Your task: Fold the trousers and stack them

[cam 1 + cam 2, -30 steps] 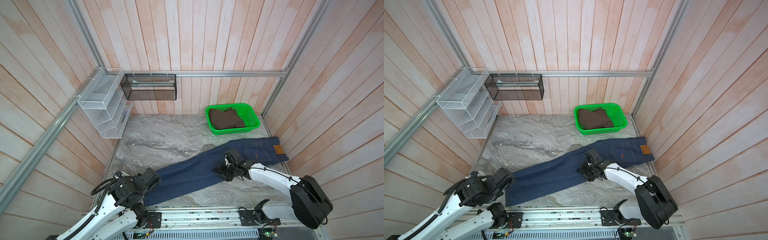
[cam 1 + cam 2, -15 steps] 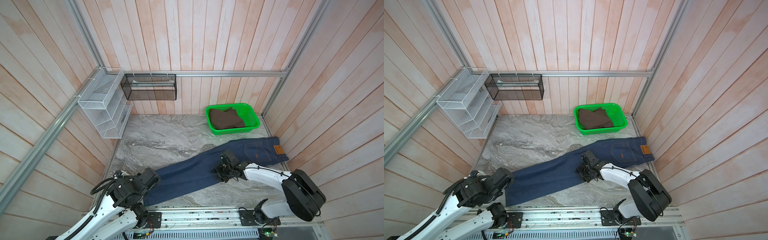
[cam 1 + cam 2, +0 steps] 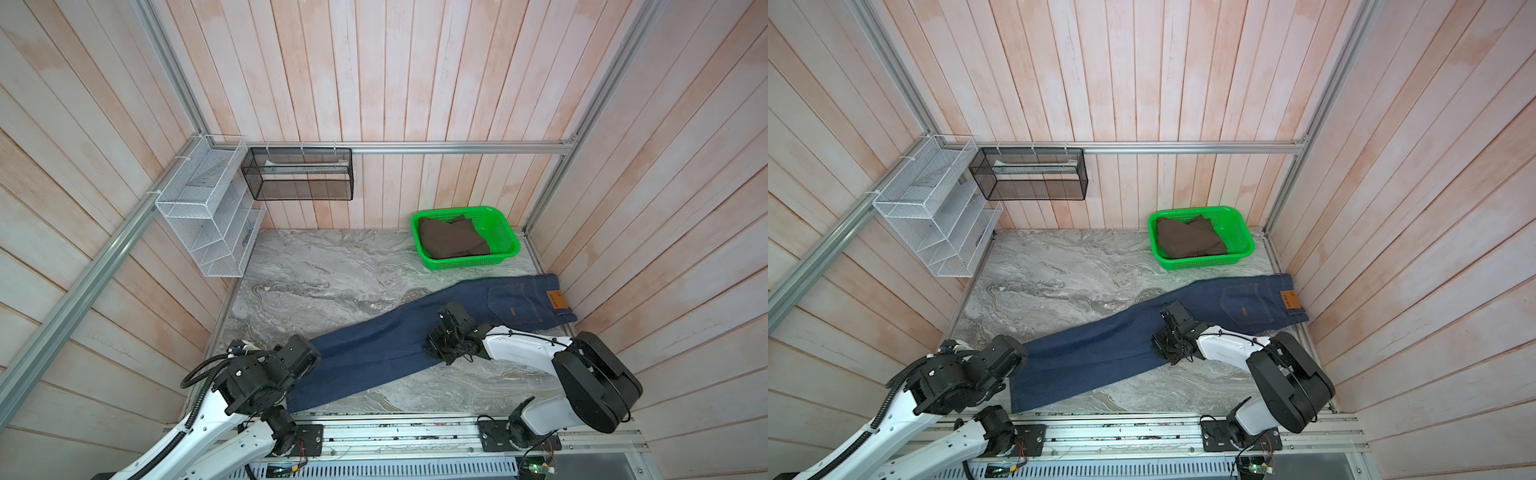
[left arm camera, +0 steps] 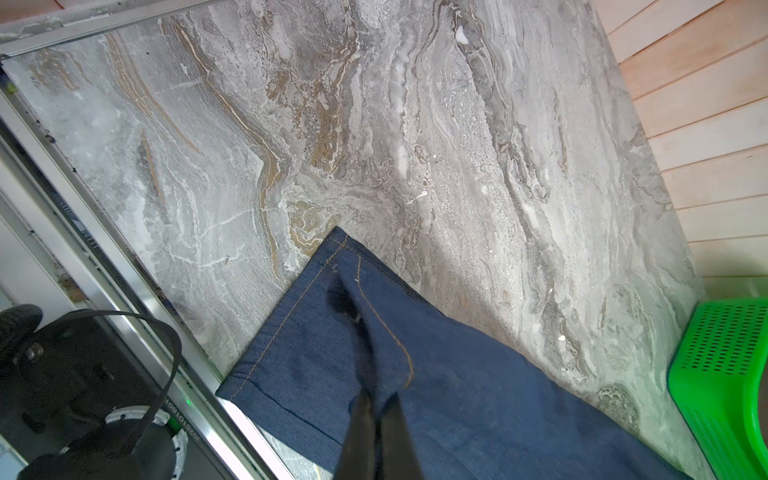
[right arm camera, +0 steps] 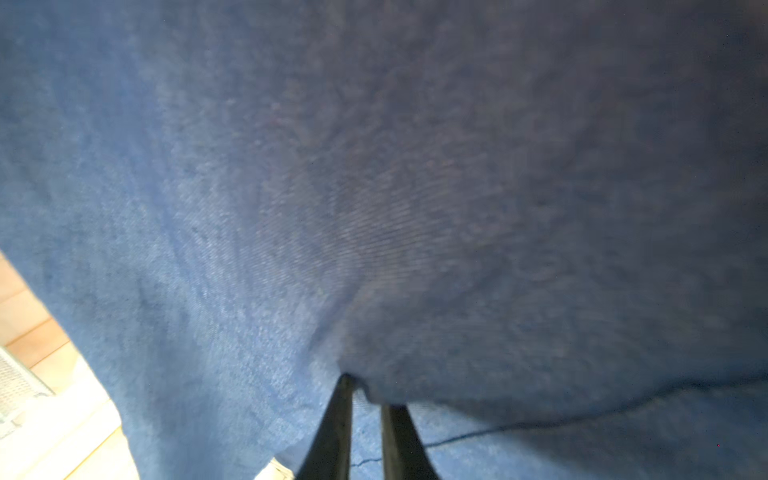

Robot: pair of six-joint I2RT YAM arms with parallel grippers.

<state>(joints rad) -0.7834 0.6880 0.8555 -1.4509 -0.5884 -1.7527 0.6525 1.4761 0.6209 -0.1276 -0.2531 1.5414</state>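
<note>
The trousers are dark blue jeans lying flat and slantwise across the marble table, waistband with tan patch at the far right, leg hems at the near left. My left gripper is shut on a raised pinch of denim just behind the hem; in both top views its fingers are hidden under the wrist. My right gripper is closing on a fold of denim at the near edge of the thigh part. The cloth fills the right wrist view.
A green basket holding a brown folded garment stands at the back right, close to the waistband. A white wire rack and a black mesh basket hang on the walls at the back left. A metal rail runs along the table's front edge.
My right gripper has been closing on the denim and its arm has slid a little to the left along the trousers. The left arm has stayed put.
</note>
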